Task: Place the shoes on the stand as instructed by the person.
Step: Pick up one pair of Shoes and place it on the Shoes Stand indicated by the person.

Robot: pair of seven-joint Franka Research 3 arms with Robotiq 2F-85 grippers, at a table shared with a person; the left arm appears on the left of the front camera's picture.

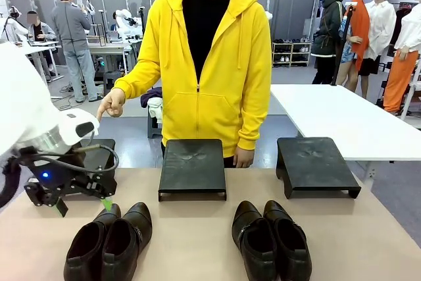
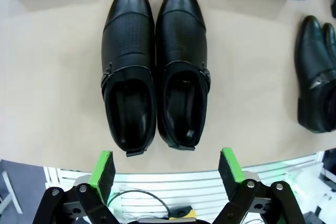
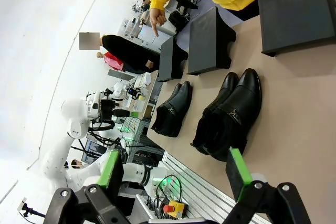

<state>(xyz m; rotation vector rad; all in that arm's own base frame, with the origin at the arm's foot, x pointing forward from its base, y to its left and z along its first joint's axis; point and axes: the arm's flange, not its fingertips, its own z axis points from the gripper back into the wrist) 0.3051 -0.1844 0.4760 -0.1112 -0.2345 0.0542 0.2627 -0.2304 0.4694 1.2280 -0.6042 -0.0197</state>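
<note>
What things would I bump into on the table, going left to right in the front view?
Left stand → left pair of shoes → middle stand → right pair of shoes → right stand.

I have bare tabletop (image 1: 191, 235) between the left pair of shoes (image 1: 108, 241) and the right pair (image 1: 271, 238) by the near edge, plus a strip before the middle stand (image 1: 193, 166) and right stand (image 1: 316, 162); my left gripper (image 1: 83, 205) crowds the far left corner.
</note>
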